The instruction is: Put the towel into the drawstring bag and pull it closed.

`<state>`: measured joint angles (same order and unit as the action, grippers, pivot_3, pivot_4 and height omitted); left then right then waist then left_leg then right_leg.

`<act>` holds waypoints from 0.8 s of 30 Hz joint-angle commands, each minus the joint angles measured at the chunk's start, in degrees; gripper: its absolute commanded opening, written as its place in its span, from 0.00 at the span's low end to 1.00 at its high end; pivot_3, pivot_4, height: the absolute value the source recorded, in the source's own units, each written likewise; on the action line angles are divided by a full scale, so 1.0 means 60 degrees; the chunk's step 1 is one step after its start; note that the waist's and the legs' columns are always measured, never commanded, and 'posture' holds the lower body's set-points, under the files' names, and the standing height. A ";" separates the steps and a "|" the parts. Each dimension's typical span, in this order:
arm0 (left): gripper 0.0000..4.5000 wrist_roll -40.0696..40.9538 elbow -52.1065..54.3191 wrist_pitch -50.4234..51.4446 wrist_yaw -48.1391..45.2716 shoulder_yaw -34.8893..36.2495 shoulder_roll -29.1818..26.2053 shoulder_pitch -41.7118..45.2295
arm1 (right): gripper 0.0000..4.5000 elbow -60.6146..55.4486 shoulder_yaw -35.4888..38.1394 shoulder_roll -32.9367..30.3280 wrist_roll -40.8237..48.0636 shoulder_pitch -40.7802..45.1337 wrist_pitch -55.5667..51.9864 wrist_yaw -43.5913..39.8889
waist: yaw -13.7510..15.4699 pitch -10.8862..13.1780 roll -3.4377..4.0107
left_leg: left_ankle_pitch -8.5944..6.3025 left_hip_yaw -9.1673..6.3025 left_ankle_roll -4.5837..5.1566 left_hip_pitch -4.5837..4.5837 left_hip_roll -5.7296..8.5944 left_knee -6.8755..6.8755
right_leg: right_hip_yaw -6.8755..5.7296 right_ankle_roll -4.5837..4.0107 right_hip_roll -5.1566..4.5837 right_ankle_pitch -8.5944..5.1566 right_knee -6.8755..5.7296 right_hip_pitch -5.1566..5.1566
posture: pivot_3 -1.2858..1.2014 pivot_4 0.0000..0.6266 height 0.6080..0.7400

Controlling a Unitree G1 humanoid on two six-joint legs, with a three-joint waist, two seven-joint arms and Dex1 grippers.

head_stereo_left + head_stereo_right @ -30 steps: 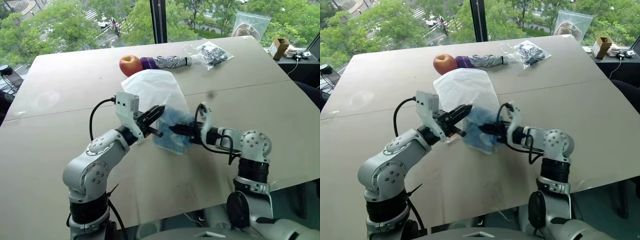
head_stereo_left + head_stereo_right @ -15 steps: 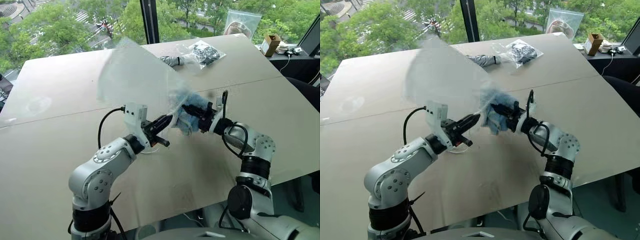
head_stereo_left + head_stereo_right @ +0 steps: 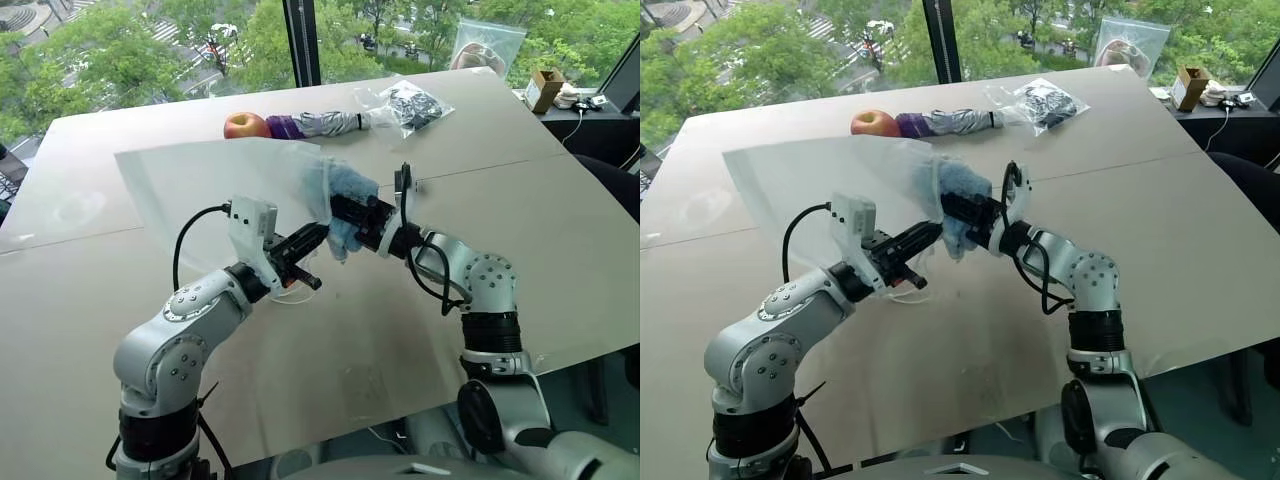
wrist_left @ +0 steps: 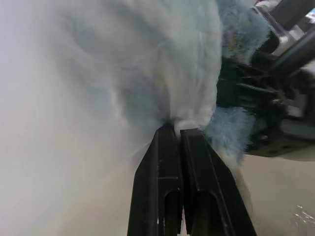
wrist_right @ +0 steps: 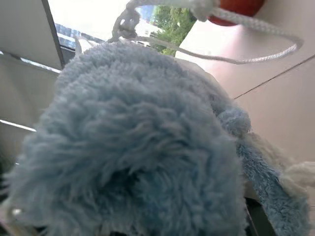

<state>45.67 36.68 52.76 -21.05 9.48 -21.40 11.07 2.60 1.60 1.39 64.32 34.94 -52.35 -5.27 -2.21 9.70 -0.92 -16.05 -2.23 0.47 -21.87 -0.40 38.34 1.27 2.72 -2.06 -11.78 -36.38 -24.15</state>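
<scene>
Towel at the mouth of the lifted bag

We see the drawstring bag (image 3: 215, 185), thin, translucent and white, held up above the table (image 3: 560, 220) and spread out to the left, with the left gripper (image 3: 318, 233) pinched fully shut on its edge. The towel (image 3: 348, 190), a fuzzy light-blue wad, sits at the bag's opening, clamped in the nearly closed right gripper (image 3: 335, 206). A knotted white cord (image 5: 211, 56) loops just past the towel.
</scene>
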 commanded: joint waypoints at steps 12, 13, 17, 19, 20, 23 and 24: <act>0.00 0.0774 -0.0263 -0.1002 -0.1174 0.0287 -0.1104 0.0435 | 0.01 -0.1192 -0.3332 -0.2165 -0.4798 -0.0689 0.3530 -0.6269 | -0.0009 0.0005 -0.0006 | 0.0000 0.0001 -0.0001 -0.0001 -0.0004 -0.0006 | 0.0005 -0.0001 0.0000 0.0000 0.0007 -0.0006 | 0.52 0.24 1.00; 0.00 0.0733 -0.0282 -0.1051 -0.1192 0.0225 -0.1119 0.0448 | 0.01 -0.1190 -0.3465 -0.2281 -0.5028 -0.0698 0.3698 -0.6513 | -0.0003 0.0005 -0.0006 | 0.0000 0.0002 -0.0001 -0.0002 -0.0004 -0.0005 | 0.0006 -0.0001 -0.0001 0.0000 0.0007 -0.0006 | 0.52 0.24 1.00; 0.00 0.0553 -0.0335 -0.1226 -0.1217 -0.0025 -0.1155 0.0475 | 0.01 -0.1121 -0.3853 -0.2634 -0.5766 -0.0695 0.4395 -0.7424 | 0.0008 0.0007 -0.0009 | 0.0000 0.0003 -0.0001 -0.0001 -0.0003 -0.0004 | 0.0007 -0.0001 -0.0003 0.0000 0.0008 -0.0005 | 0.52 0.24 1.00; 0.00 0.0569 -0.0269 -0.1242 -0.1300 -0.0144 -0.1162 0.0433 | 0.01 -0.0997 -0.3052 -0.1989 -0.4931 -0.0603 0.3587 -0.6760 | 0.0006 0.0009 -0.0013 | 0.0000 0.0001 -0.0001 0.0000 -0.0003 -0.0005 | 0.0006 -0.0001 -0.0003 0.0000 0.0008 -0.0006 | 0.52 0.24 1.00; 0.00 0.0642 -0.0199 -0.1223 -0.1368 -0.0201 -0.1168 0.0396 | 0.01 -0.0879 -0.2703 -0.1701 -0.4661 -0.0530 0.3343 -0.6507 | -0.0018 0.0011 -0.0015 | 0.0000 -0.0001 -0.0002 0.0000 -0.0004 -0.0005 | 0.0005 -0.0002 -0.0001 0.0001 0.0006 -0.0006 | 0.52 0.24 1.00; 0.00 0.0987 -0.0015 -0.1142 -0.1603 -0.0300 -0.1245 0.0287 | 0.01 -0.0486 -0.1587 -0.0907 -0.3714 -0.0362 0.2143 -0.5518 | 0.0009 0.0013 -0.0011 | 0.0000 -0.0004 -0.0003 0.0006 -0.0011 -0.0007 | 0.0007 -0.0005 0.0004 0.0001 -0.0005 -0.0008 | 0.52 0.24 1.00; 0.00 0.1132 0.0040 -0.1105 -0.1665 -0.0302 -0.1275 0.0275 | 0.01 -0.0412 -0.1253 -0.0683 -0.3418 -0.0343 0.1754 -0.5159 | 0.0018 0.0013 -0.0011 | 0.0001 -0.0004 -0.0003 0.0004 -0.0010 -0.0007 | 0.0006 -0.0006 0.0002 0.0002 -0.0006 -0.0009 | 0.52 0.24 1.00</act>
<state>50.49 34.68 45.99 -29.90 8.19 -28.48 12.91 1.20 -9.66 -4.15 39.38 31.34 -38.94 -39.09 -2.10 9.78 -0.98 -16.05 -2.26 0.45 -21.86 -0.46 38.31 1.31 2.68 -2.06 -11.77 -36.41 -24.20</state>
